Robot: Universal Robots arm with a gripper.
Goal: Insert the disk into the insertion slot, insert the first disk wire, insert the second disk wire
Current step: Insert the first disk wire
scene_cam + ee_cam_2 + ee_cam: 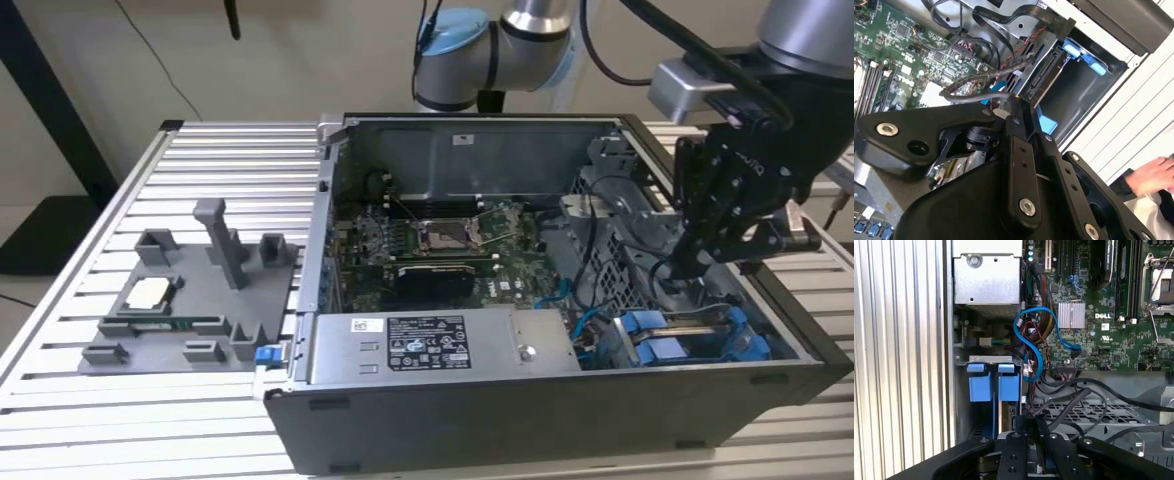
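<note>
The disk (1046, 75) sits edge-on in the insertion slot (694, 342), at the lower right of the exterior view. Its connector edge shows in the second wrist view. The gripper (685, 268) hangs just above that bay, fingers drawn together at the tip; whether a wire is pinched there I cannot tell. The second wrist view shows a black cable (969, 92) looping beside the tip, and a person's hand (1154, 175). The first wrist view shows a blue cable (1029, 340) beside the circuit board (1104, 340), which carries white print. A white barcode label (414, 340) marks the grey box (507, 330).
</note>
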